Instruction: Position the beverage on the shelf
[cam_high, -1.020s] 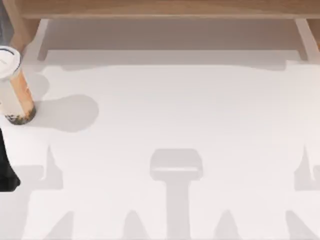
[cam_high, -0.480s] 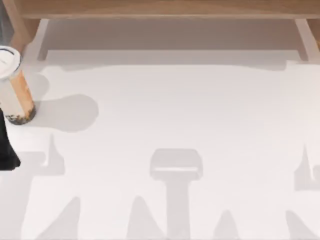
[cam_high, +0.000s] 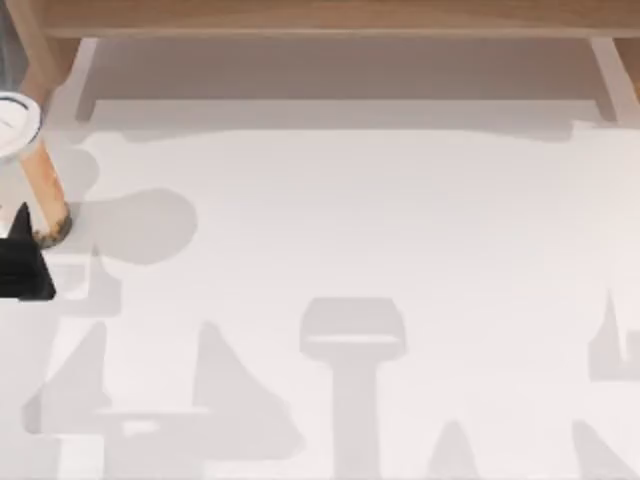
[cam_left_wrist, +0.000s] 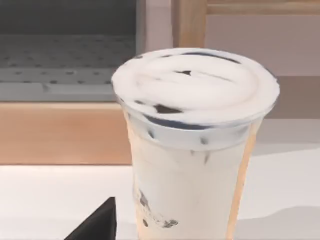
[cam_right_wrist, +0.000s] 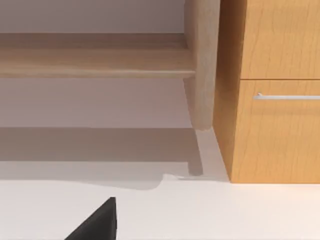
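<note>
Beverage (cam_high: 30, 170) upright at table's left edge; left end effector (cam_high: 25, 265) beside it, finger state unclear.

matte black left tool (cam_high: 22, 268), angular wedge-shaped finger tip (cam_left_wrist: 97, 224), plain surface

White table (cam_high: 350, 220), beverage (cam_high: 35, 185), seemingly upright, shelf (cam_high: 330, 18)

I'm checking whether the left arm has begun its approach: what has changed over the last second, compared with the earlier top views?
The left gripper has moved up the table's left edge toward the beverage and now sits right beside the cup's base; no grasp is visible yet. Arm shadows on the table have shifted too. The beverage stayed upright in its place on the table, and the shelf has not moved.
</note>
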